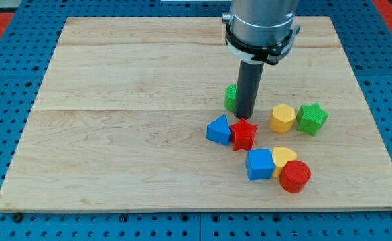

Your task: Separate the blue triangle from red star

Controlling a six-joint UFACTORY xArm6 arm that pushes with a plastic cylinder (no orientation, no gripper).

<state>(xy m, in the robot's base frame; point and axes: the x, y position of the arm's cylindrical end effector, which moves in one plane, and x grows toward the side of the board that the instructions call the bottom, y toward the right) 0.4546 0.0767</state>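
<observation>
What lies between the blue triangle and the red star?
Nothing: in the camera view the blue triangle touches the red star. My tip stands just above the star.

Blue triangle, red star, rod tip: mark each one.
blue triangle (218,130), camera view, its front face.
red star (243,134), camera view, its top.
my tip (244,118), camera view, the rod's very end, just above the star.

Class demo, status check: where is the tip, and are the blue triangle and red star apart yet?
My tip just above red star. Blue triangle touching star's left side, not separated. Green block behind rod.
</observation>
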